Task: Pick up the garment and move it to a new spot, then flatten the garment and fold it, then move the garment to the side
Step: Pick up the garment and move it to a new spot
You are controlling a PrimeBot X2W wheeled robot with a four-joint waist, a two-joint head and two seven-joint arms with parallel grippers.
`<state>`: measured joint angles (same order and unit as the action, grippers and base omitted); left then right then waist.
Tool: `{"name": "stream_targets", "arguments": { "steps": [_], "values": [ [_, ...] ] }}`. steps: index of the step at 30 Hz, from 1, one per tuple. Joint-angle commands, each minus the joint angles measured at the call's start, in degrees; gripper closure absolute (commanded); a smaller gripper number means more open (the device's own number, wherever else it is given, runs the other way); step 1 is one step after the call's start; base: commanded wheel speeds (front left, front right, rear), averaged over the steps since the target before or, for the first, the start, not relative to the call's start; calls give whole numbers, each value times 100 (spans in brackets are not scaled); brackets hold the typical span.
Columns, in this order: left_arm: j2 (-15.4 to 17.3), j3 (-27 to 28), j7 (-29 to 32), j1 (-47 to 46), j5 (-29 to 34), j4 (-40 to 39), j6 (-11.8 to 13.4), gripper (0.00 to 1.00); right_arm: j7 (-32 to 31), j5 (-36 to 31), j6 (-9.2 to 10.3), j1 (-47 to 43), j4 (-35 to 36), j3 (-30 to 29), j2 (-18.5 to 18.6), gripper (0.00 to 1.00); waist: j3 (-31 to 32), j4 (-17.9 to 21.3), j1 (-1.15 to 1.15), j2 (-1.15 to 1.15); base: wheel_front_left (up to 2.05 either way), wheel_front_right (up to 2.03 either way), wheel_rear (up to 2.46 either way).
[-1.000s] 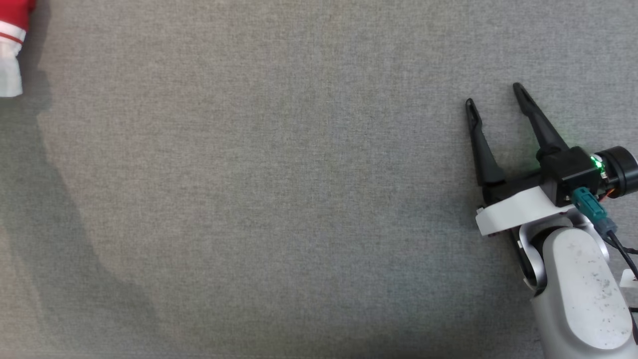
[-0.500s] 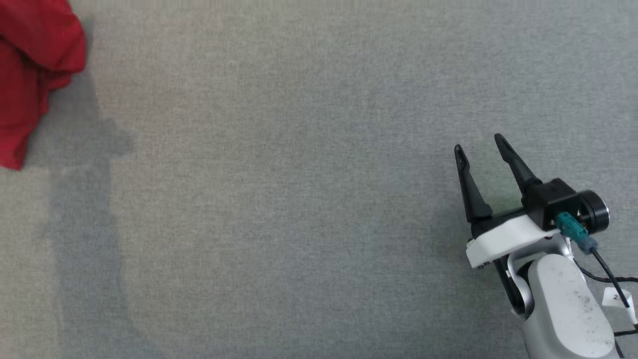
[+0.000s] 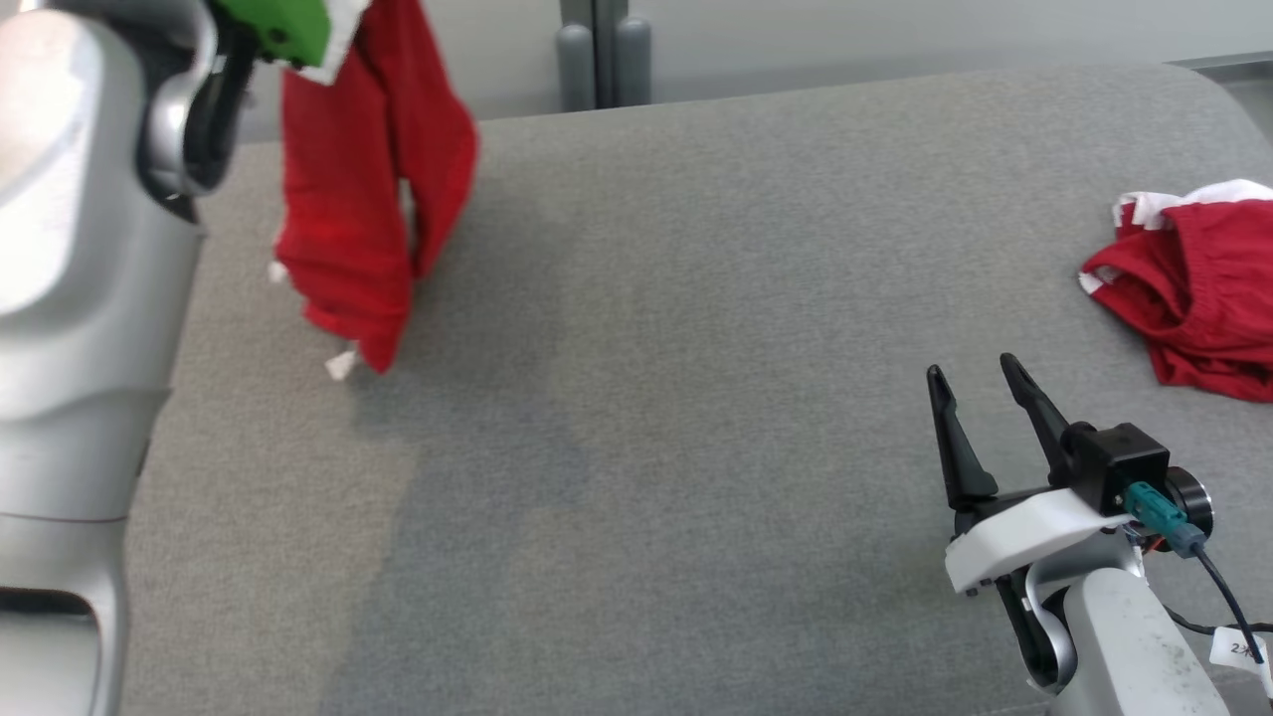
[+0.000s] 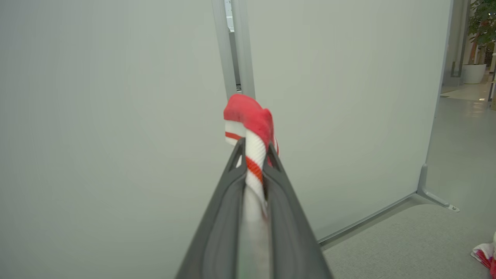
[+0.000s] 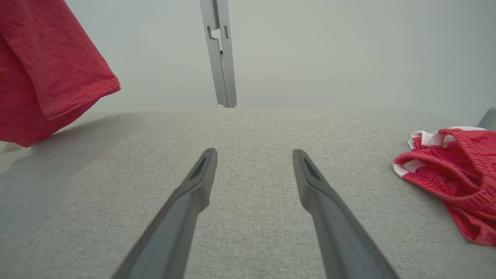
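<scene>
A red garment [image 3: 348, 199] with white trim hangs in the air over the grey table's [image 3: 696, 398] far left part, its lowest corner just above the cloth surface. In the left wrist view my left gripper [image 4: 254, 153] is shut on the garment's [image 4: 250, 116] red-and-white striped trim, raised high against a pale wall. My right gripper [image 3: 975, 373] is open low over the table at the near right, with nothing between its fingers [image 5: 201, 174]. From the right wrist the hanging garment [image 5: 42, 69] shows at the upper left.
A second red garment with white trim [image 3: 1193, 288] lies crumpled at the table's right edge, right of my right gripper. My pale left forearm [image 3: 70, 249] rises along the left side. A grey partition post [image 3: 594, 50] stands behind the table's far edge.
The head camera has tilted up, bringing the far edge and the second garment into view. The red garment now hangs higher and further right, with my left forearm in view.
</scene>
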<state>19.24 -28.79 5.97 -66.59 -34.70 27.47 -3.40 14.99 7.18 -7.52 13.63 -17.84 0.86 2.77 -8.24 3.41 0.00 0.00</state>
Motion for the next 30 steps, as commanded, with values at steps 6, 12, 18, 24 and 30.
{"name": "stream_targets", "arguments": {
  "steps": [6, 12, 18, 24, 30],
  "values": [
    [-794, -254, 82, -302, 204, -191, 656, 100, 25, 86, 7, -35, 138, -205, 22, 0, 281, 565, 0, 0, 0, 0, 0],
    [-1279, -362, -65, 201, 98, -81, 1108, 100, 26, 136, 8, 81, 187, -363, 21, 0, 52, 571, 0, 0, 0, 0, 0],
    [-1172, -197, -511, 1140, -104, 399, 1284, 100, 26, 183, 7, 218, 192, -413, 21, 0, -316, 487, 0, 0, 0, 0, 0],
    [-832, 178, -1063, 1634, -258, 1186, 1444, 100, 26, 197, 8, 398, 184, -359, 22, 0, -675, 438, 0, 0, 0, 0, 0],
    [-602, 510, -1509, 1858, -420, 1900, 1540, 100, 26, 133, 7, 526, 193, -326, 23, 0, -897, 368, 0, 0, 0, 0, 0]
  ]
}}
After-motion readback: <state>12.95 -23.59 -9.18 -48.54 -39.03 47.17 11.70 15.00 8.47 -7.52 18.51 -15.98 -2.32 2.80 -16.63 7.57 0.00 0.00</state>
